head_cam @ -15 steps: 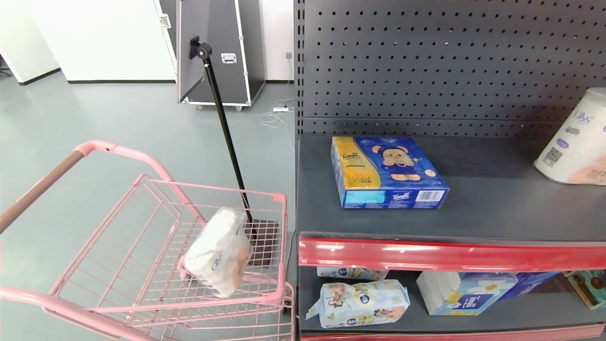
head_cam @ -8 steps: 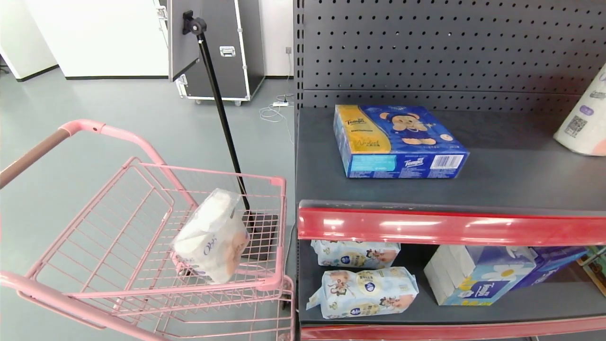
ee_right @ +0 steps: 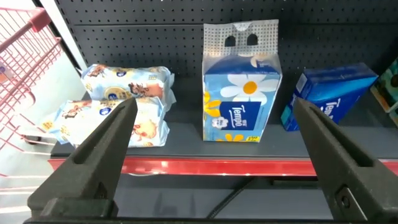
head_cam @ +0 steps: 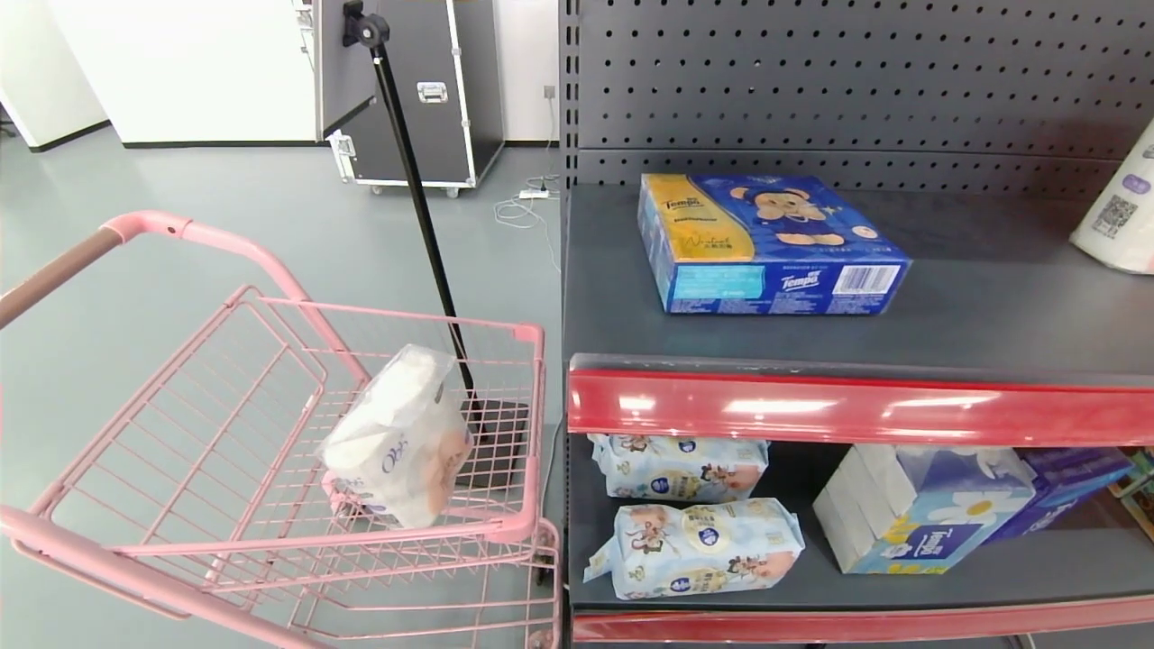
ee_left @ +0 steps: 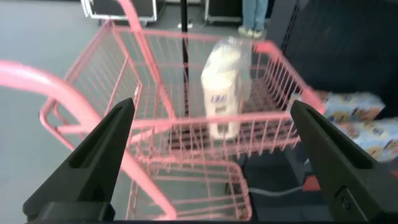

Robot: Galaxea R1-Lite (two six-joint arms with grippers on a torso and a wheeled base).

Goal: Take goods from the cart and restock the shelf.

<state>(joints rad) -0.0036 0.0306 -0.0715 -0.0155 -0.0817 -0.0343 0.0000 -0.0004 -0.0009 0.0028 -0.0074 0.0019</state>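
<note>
Pole (head_cam: 424, 243) stands beyond cart (head_cam: 162, 222), beside shelf (head_cam: 992, 306).

- The cart (head_cam: 225, 541) stands left of the shelf (head_cam: 811, 81), just beside it.
- A paper pack (head_cam: 397, 446) leans in the cart's corner nearest the shelf.
- On the upper board (head_cam: 992, 306) a flat box (head_cam: 766, 243) lies at the left and a roll pack (head_cam: 1122, 216) at the far right.
- On the lower board (head_cam: 1037, 568), two wipe packs (head_cam: 694, 550) lie one behind the other, with a tissue bundle (head_cam: 920, 518) to their right.
- My left pincer (ee_left: 211, 104) faces the cart, and my right pincer (ee_right: 214, 102) faces the lower board.
</note>
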